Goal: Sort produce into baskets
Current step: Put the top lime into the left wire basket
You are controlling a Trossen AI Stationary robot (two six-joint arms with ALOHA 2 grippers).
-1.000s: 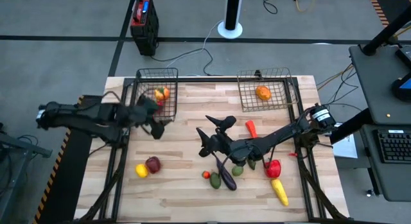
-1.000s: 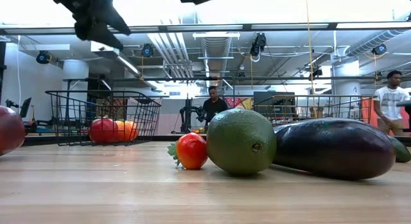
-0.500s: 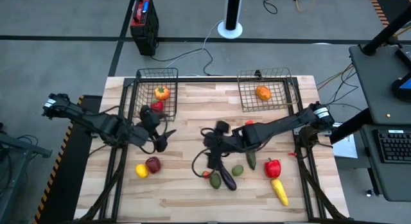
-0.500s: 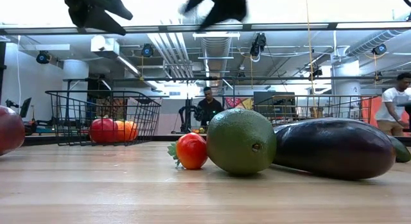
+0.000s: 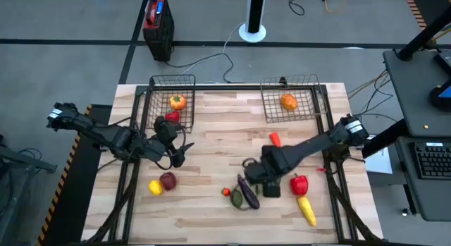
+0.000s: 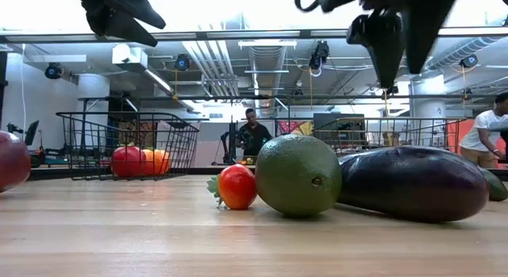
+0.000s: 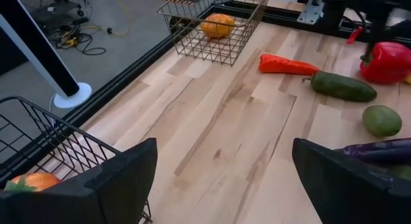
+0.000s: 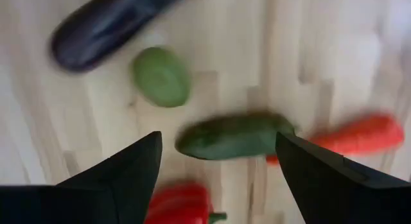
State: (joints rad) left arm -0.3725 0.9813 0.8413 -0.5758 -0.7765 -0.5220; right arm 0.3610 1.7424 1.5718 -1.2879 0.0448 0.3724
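The right gripper point(image 5: 257, 181) has swung from mid-table toward the near side and now hangs with fingers point(image 8: 122, 172) spread and empty above the green cucumber point(image 8: 234, 135), beside the purple eggplant point(image 5: 247, 191), the round green fruit point(image 8: 161, 76) and the red pepper point(image 5: 299, 184). The left gripper point(image 5: 177, 149) has barely shifted in the last half second; it hovers with jaws wide and empty just near of the left basket point(image 5: 166, 82), its arm stretched in from the left edge. That basket holds 2 pieces, an orange-yellow one point(image 5: 177, 101) and a red one point(image 5: 171, 117), while the right basket point(image 5: 270, 105) at the far side holds 1 orange point(image 5: 288, 101).
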